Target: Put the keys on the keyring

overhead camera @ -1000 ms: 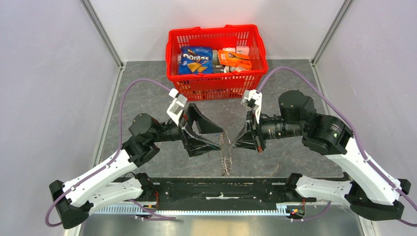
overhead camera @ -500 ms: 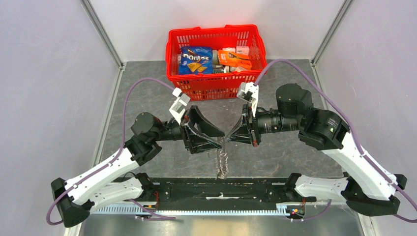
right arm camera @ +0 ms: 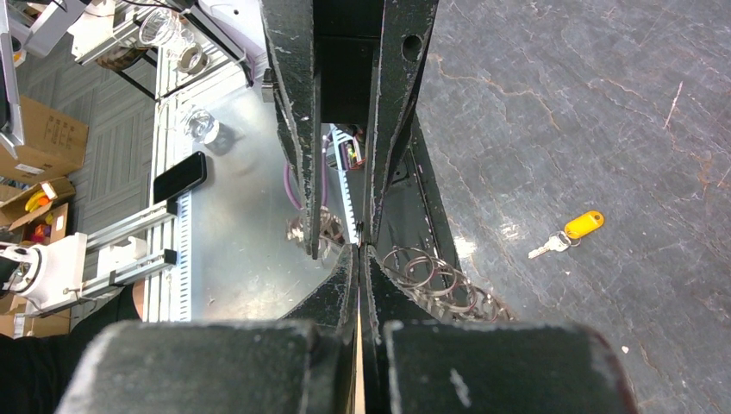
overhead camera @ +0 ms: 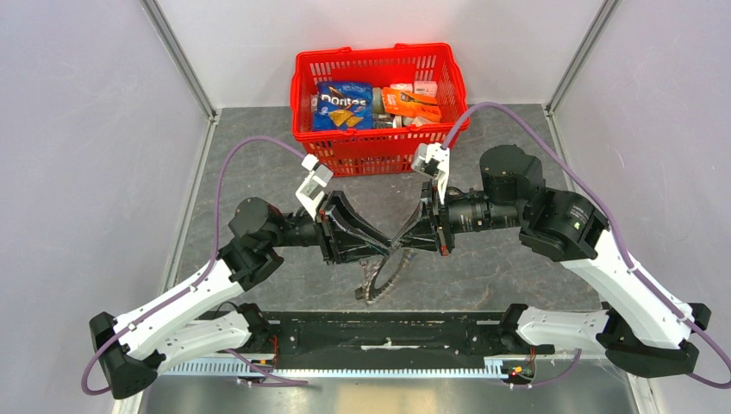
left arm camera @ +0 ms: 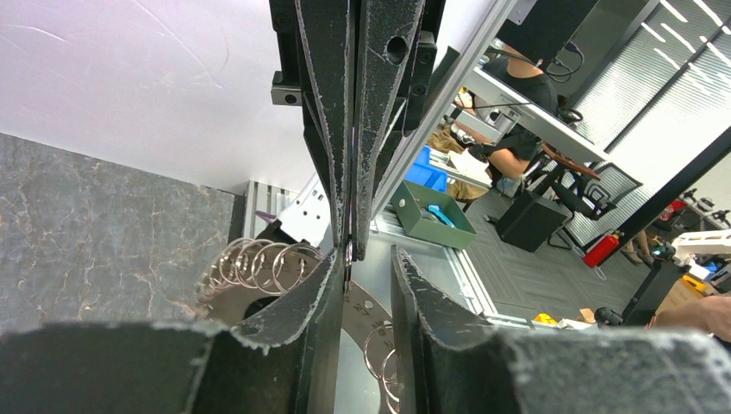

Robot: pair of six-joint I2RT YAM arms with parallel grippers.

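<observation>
Top external: the red basket (overhead camera: 379,157) sits at the far edge of the worktop (overhead camera: 517,276), holding a Doritos bag (overhead camera: 343,105) and an orange packet (overhead camera: 412,103), with open worktop on either side. At centre the keyring (overhead camera: 377,278) hangs pinched in the right gripper's (right arm camera: 358,257) closed jaws. The left gripper's (left arm camera: 369,254) jaws stand slightly apart around its edge. A yellow key (right arm camera: 569,235) lies apart.

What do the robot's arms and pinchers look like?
The left arm and the right arm both have smooth white shells with chunky round black joints. A purple cable loops along each one, and a small white box sits at each wrist. The left gripper and the right gripper each have two long, black, wedge-shaped fingers, scuffed with pale specks.
</observation>
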